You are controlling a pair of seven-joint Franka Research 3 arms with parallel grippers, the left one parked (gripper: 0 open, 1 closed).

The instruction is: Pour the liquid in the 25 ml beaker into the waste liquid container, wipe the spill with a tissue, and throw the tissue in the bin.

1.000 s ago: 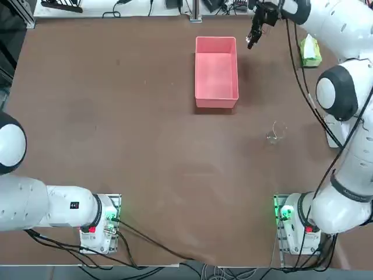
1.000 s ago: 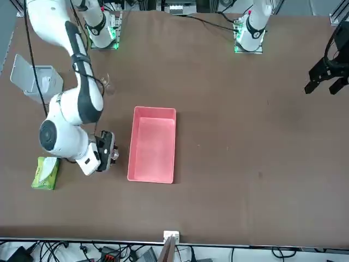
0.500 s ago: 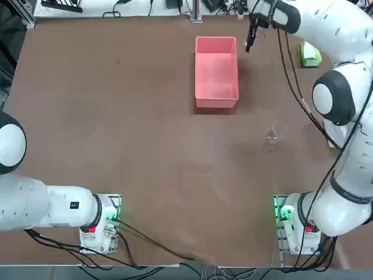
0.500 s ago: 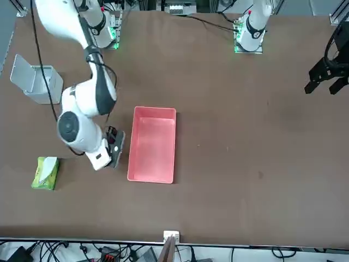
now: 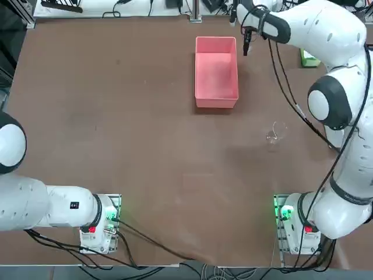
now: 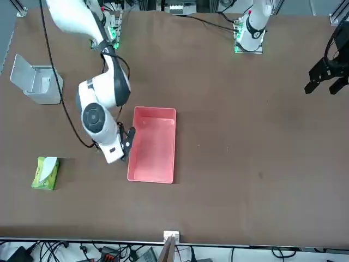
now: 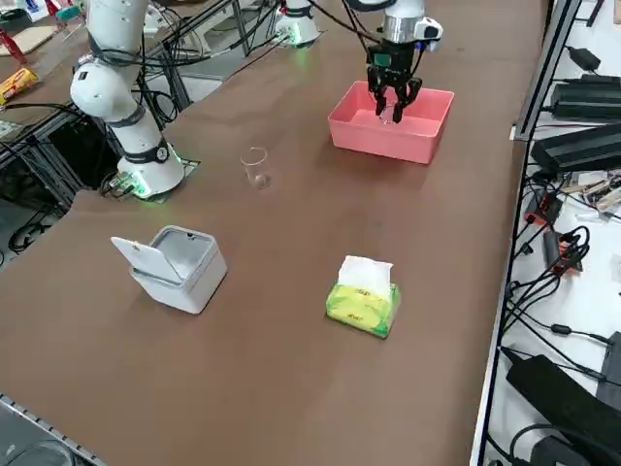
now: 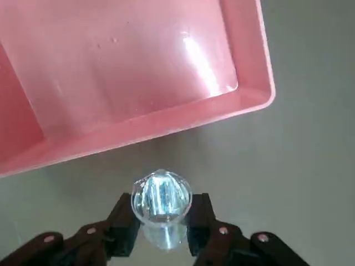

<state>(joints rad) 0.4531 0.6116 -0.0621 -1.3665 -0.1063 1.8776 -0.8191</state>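
Claw (image 8: 161, 227) pinches the tiny glass beaker (image 8: 161, 202) between its fingers, just outside the pink tray (image 8: 133, 72). In the top view they sit upper right of centre, with the tray's near wall immediately to the claw's left.

Two glass beakers (image 7: 255, 165) (image 8: 161, 202), one pink tray (image 5: 216, 71), one lidded bin (image 7: 179, 267), one tissue pack (image 7: 363, 296).
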